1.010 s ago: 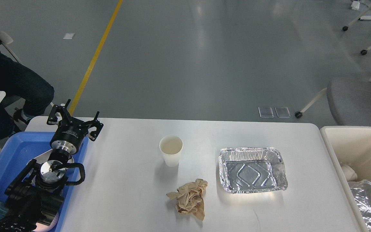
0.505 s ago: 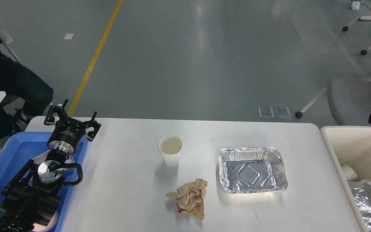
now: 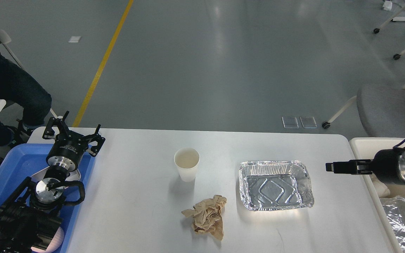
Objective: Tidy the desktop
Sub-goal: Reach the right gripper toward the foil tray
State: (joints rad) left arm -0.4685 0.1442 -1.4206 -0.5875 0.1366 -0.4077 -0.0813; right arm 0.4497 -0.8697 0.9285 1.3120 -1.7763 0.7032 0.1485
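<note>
Head view, white matte desktop (image 3: 146, 211), rounded corners, left hand (image 3: 73, 133) released, right hand (image 3: 332, 167) state unclear

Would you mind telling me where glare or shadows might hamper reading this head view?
Head view: the foil tray glints brightly along its near rim; ceiling lights streak the grey floor; the paper cup and crumpled paper cast soft shadows on the desktop; the right claw appears dark, side-on.

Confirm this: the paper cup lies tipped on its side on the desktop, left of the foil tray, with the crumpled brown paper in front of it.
Not quite. The head view shows the paper cup standing upright, mouth up, on the desktop, left of the foil tray, with the crumpled brown paper in front.
</note>
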